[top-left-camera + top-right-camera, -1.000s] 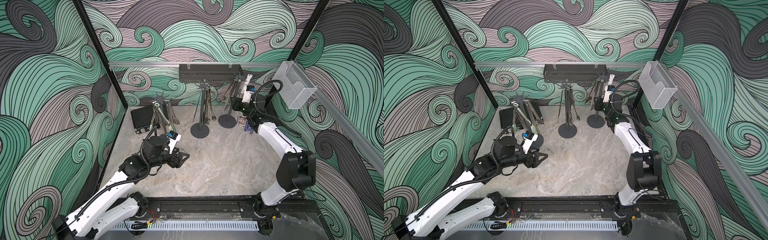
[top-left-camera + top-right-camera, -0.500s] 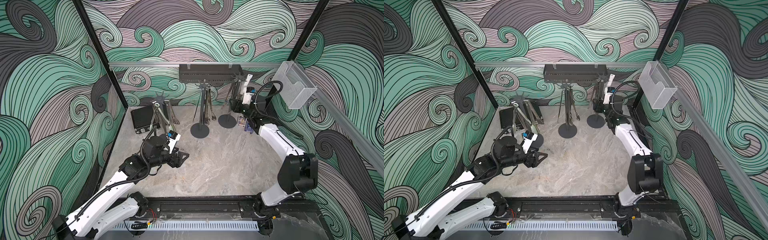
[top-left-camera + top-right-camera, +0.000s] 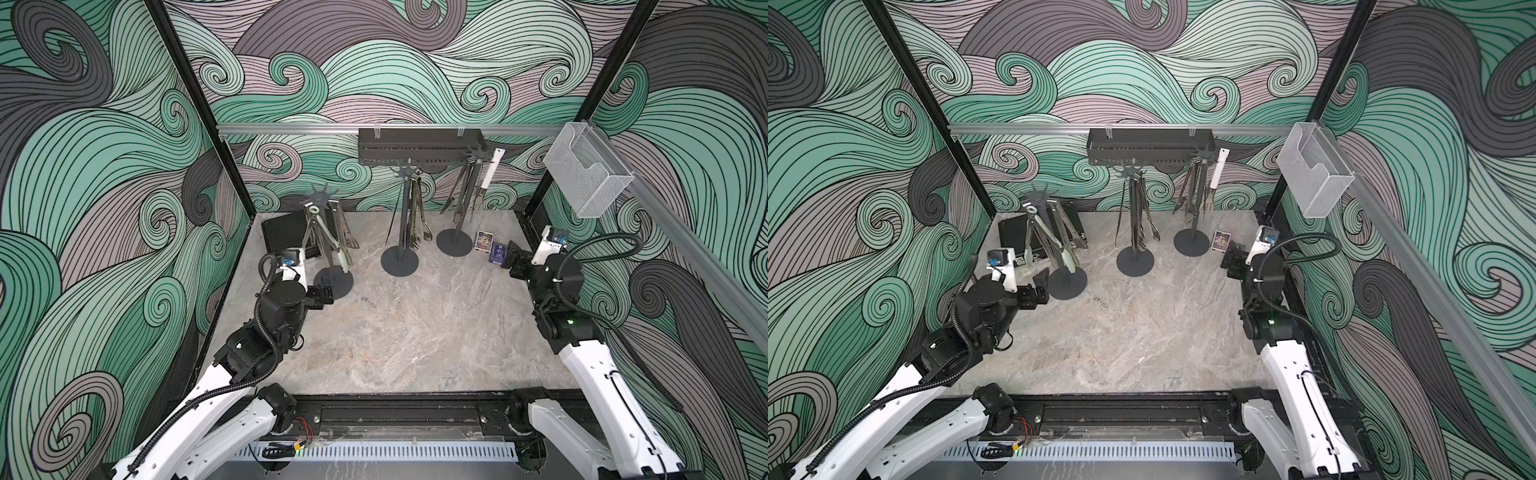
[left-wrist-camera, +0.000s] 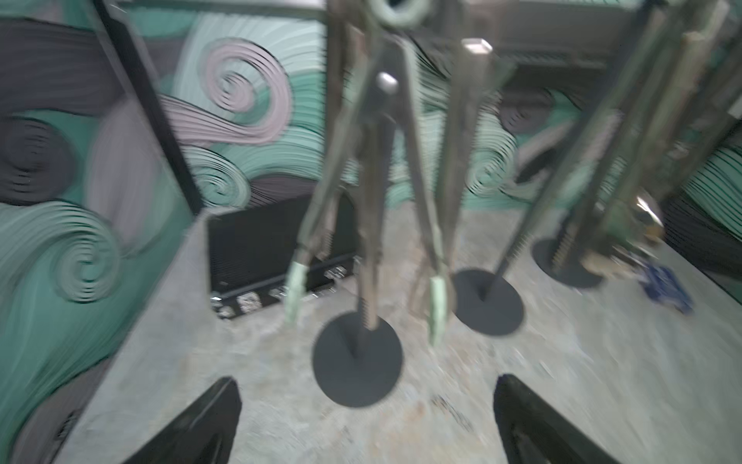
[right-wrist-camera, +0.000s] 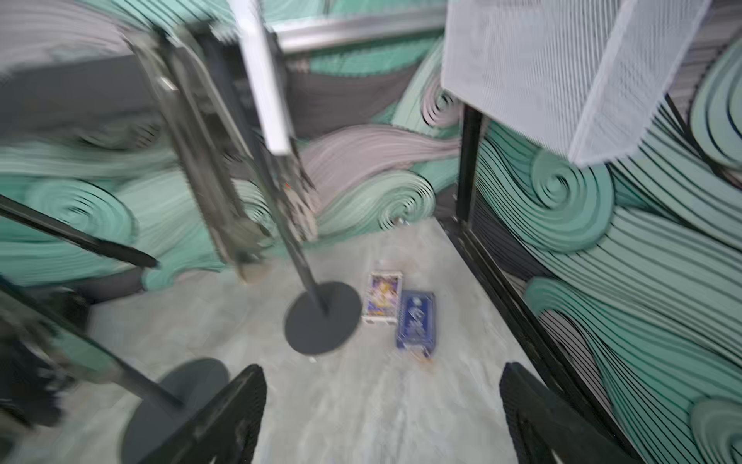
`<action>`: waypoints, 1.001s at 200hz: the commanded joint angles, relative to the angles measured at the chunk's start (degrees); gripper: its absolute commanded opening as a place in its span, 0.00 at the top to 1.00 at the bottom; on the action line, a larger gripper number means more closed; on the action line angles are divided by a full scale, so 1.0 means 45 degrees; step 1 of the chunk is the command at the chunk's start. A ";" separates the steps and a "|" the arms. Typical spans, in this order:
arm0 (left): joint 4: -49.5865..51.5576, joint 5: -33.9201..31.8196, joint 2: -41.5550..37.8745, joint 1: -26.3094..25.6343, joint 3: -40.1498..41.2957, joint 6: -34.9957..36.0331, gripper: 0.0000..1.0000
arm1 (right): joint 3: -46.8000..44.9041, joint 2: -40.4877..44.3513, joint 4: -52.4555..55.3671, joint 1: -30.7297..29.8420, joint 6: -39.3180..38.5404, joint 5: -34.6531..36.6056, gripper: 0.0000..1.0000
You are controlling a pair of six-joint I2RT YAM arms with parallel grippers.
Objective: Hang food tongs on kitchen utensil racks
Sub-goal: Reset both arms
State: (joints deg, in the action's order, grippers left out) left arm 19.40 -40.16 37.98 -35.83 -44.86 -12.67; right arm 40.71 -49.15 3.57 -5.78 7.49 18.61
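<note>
**Left gripper** (image 4: pixel 367 397): the black, wedge-shaped fingers are spread wide with nothing between them, at frame left in both top views, just beside the flat disc foot of the left rack (image 3: pixel 341 279).

**Right gripper** (image 5: pixel 383 385): its fingers are likewise apart and empty, at the right edge of the veined grey marble tabletop (image 3: pixel 415 332), near two printed cards (image 3: pixel 483 241).

**Racks:** the left rack, middle rack (image 3: pixel 402 224) and right rack (image 3: pixel 455 243) stand upright across the upper centre of the frame. Each is a matt dark grey pole on a round disc, topped by a star of short prongs.

**Food tongs:** they hang from the crowns with their long axes near vertical, hinge ends up and tips down.
- The pale-green-tipped pair (image 4: pixel 419 193) has dull steel arms splayed to either side of the left pole.
- Slim steel and bronze pairs (image 3: pixel 417 220) cluster on the middle rack.
- The white-handled pair (image 3: pixel 490 172) hangs on the right rack.

**Background:** a black slotted shelf (image 3: pixel 419 145) is at the upper centre, and a clear mesh basket (image 3: pixel 586 174) is at the upper right.
</note>
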 commanded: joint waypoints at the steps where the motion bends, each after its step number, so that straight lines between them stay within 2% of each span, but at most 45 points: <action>1: -0.4521 -0.4321 -0.0660 0.0415 0.2308 0.2838 0.02 | -0.1968 0.0031 -0.1080 -0.0004 -0.0426 0.1754 0.06; 9: -0.6067 -0.4077 -0.0832 0.0807 0.3340 0.3837 0.03 | -0.2634 0.0151 -0.1736 -0.0004 -0.0348 0.1772 0.04; 19: -0.6688 -0.3881 -0.0879 0.1518 0.4199 0.3947 0.03 | -0.3354 0.0218 -0.2488 -0.0002 -0.0180 0.1868 0.03; 54: -0.6261 -0.3361 -0.0362 0.4279 0.6230 0.0890 0.02 | -0.4844 -0.0033 -0.4269 -0.0002 -0.0045 0.2715 0.03; 85: -0.8093 -0.2778 0.0480 0.5505 0.7689 0.0085 0.02 | -0.5391 -0.0749 -0.5834 -0.0005 -0.0323 0.2739 0.03; 105: -0.9108 -0.2079 0.1954 0.6374 0.7708 -0.0009 0.02 | -0.5672 -0.1703 -0.7107 -0.0004 -0.0575 0.2443 0.03; 119: -1.0216 -0.0776 0.3100 0.6894 0.7515 0.0517 0.01 | -0.5794 -0.2430 -0.8005 -0.0004 -0.0582 0.2212 0.03; 139: -1.0714 0.0339 0.4807 0.7509 0.6759 0.0753 0.01 | -0.5763 -0.3619 -0.9129 -0.0004 -0.0686 0.2008 0.03; 154: -1.1044 0.0847 0.5920 0.7706 0.6162 0.1000 0.01 | -0.5608 -0.4317 -0.9777 -0.0024 -0.0916 0.1831 0.03; 170: -1.1773 0.2043 0.6925 0.7879 0.5764 0.1317 0.01 | -0.5434 -0.5015 -1.0507 -0.0019 -0.1101 0.1773 0.03; 200: -1.1808 0.3662 0.8478 0.7990 0.4631 0.1405 0.01 | -0.5199 -0.6720 -1.2391 -0.0001 -0.1504 0.0745 0.03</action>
State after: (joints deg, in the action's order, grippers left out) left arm -29.80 -32.12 72.38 -0.58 -20.12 -7.57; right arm 15.79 -74.54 -41.12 -5.82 3.05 26.02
